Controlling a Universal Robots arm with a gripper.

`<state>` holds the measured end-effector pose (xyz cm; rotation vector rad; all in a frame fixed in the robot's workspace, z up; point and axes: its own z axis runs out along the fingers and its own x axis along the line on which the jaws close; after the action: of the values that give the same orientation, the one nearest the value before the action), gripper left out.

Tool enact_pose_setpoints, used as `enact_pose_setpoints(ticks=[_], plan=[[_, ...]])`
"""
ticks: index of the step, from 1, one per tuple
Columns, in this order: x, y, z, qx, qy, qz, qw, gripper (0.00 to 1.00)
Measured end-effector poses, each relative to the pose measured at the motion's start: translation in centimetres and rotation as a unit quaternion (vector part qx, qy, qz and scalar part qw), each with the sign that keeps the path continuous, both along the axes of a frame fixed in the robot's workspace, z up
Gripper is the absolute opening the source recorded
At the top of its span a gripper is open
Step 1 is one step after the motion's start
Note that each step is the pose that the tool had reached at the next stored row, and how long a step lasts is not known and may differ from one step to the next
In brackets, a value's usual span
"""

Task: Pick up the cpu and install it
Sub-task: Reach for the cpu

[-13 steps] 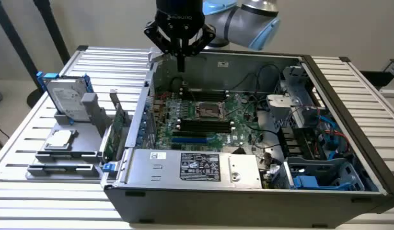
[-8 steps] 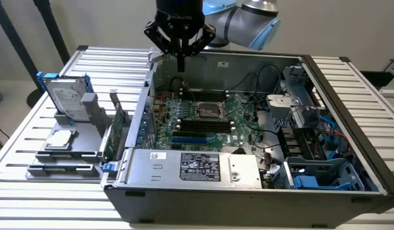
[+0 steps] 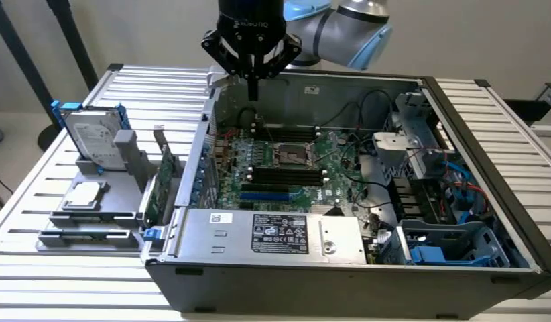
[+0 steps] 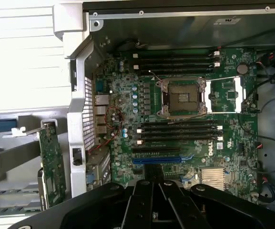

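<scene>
The cpu [image 3: 85, 195], a small flat silver square, lies on the grey holder [image 3: 52, 218] at the exterior view's left, outside the computer case. My gripper [image 3: 253, 94] hangs over the open case, high above the motherboard, and is shut with nothing between its fingers. Its black fingers [image 4: 151, 200] also show in the wrist view, pressed together. The open, empty cpu socket [image 3: 289, 155] sits in the middle of the green motherboard [image 4: 182, 98], below and a little farther back than the gripper. The cpu is far off to the gripper's left in the exterior view.
A silver hard drive [image 3: 92, 137] with blue brackets stands upright on the holder behind the cpu. A long green circuit card [image 3: 165, 178] stands between holder and case. The case wall [image 3: 200, 161], memory slots [image 4: 178, 131], cables and drive cages [image 3: 436, 194] surround the socket.
</scene>
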<state>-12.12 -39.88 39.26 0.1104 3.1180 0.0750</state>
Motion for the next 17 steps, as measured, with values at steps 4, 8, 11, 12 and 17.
enact_pose_setpoints(ticks=[4,8,11,12,17], plan=[[-1.4,0.0,0.0,0.0,0.0,0.0,1.0,0.11],[-3.3,0.0,-0.01,0.0,0.0,0.0,1.0,0.11],[-4.6,0.0,-0.08,-0.0001,0.0,0.0,1.0,0.11],[-5.1,0.0,-0.12,-0.0001,0.0,0.0,1.0,0.11],[-7.4,0.0,-0.32,-0.001,0.0,0.0,1.0,0.11]])
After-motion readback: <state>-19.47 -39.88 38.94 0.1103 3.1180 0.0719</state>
